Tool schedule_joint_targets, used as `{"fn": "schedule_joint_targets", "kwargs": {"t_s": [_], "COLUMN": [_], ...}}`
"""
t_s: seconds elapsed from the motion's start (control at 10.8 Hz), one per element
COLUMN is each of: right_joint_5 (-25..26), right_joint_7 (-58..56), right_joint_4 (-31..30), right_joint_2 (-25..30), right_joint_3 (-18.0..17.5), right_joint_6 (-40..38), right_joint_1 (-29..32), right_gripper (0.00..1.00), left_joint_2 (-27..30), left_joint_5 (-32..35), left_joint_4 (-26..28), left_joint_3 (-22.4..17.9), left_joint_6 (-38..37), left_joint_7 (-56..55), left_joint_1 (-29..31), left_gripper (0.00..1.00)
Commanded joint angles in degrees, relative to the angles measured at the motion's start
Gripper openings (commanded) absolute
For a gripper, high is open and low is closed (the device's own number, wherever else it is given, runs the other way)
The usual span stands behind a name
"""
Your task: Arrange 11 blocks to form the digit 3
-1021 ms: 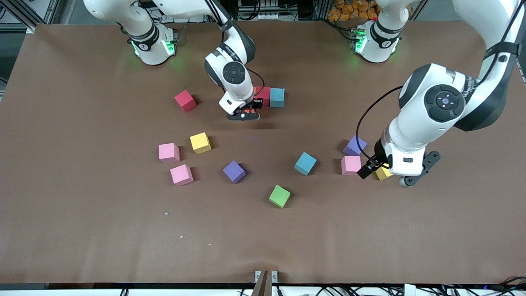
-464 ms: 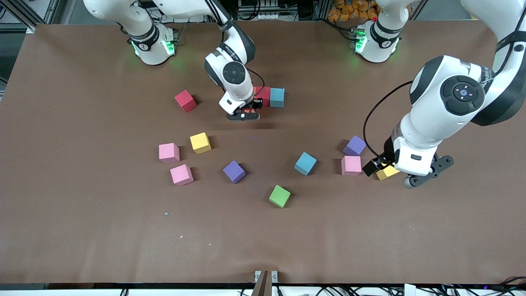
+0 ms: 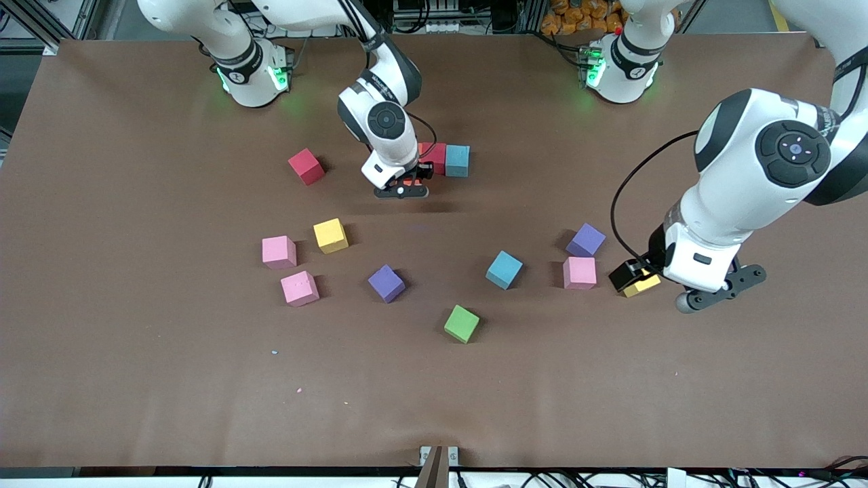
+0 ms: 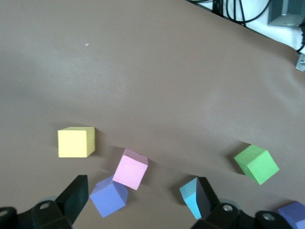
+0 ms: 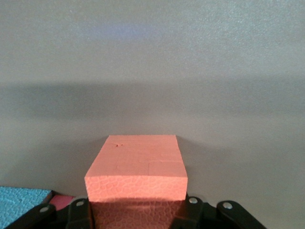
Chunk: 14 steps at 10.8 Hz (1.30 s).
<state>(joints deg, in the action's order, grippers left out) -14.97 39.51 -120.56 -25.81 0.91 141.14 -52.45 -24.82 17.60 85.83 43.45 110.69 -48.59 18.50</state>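
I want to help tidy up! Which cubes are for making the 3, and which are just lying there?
For the 3: orange block held by the right gripper; red blocks; light blue blocks; yellow blocks; pink blocks; purple blocks.
Just lying about: green cube.

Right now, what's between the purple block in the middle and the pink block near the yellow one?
A blue block sits between the purple block and the pink block, as the front view shows.

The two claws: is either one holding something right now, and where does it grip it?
The right gripper is shut on the orange block, pinching its two side faces. The left gripper is open high above the table, holding nothing.
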Motion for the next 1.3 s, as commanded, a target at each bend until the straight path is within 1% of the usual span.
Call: {"fn": "schedule_joint_targets", "kwargs": {"t_s": [0.0,0.28,0.37,0.46,0.56,0.74,0.93,1.02,1.21], "right_joint_5": [-0.4,-0.5,-0.5,-0.5,-0.4,-0.5,-0.5,-0.5,-0.4], "right_joint_7": [0.9,1.5,1.5,1.4,1.4,1.4,1.3,1.3,0.7], "right_joint_4": [-0.4,-0.4,-0.4,-0.3,-0.1,0.4,0.4,0.5,2.1], "right_joint_2": [-0.2,-0.1,-0.1,-0.1,-0.1,0.8,2.9,4.3,8.2], "right_joint_3": [0.5,0.5,0.5,0.5,0.5,0.6,0.7,1.0,3.7], "right_joint_6": [-1.3,-1.6,-1.6,-1.6,-1.6,-1.6,-1.7,-2.6,-8.4], "right_joint_1": [-1.3,-1.4,-1.4,-1.4,-1.4,-1.3,-0.7,-0.1,0.0], "right_gripper": [0.22,0.22,0.23,0.41,0.99,1.00,1.00,1.00,1.00], "left_joint_2": [-4.6,-4.8,-5.0,-5.7,-6.6,-6.9,-10.1,-11.6,-13.8], "left_joint_5": [-0.8,-1.0,-2.5,-2.5,-2.3,-1.3,-0.9,0.2,0.9], "left_joint_4": [-1.8,-1.7,-1.5,-1.5,-1.5,-1.0,-1.1,-1.1,-1.4], "left_joint_3": [0.1,0.1,0.1,0.0,0.0,-0.1,-0.1,-0.1,-2.2], "left_joint_6": [1.5,2.0,2.0,2.1,2.2,2.2,2.2,2.2,2.2], "left_joint_7": [-3.4,-5.1,-8.2,-15.7,-20.6,-30.6,-31.9,-32.5,-35.6], "left_joint_1": [-2.7,-3.3,-3.7,-5.3,-6.3,-8.1,-9.0,-10.9,-14.1], "left_gripper": [1.00,1.00,1.00,1.00,1.00,1.00,1.00,1.00,1.00]}}
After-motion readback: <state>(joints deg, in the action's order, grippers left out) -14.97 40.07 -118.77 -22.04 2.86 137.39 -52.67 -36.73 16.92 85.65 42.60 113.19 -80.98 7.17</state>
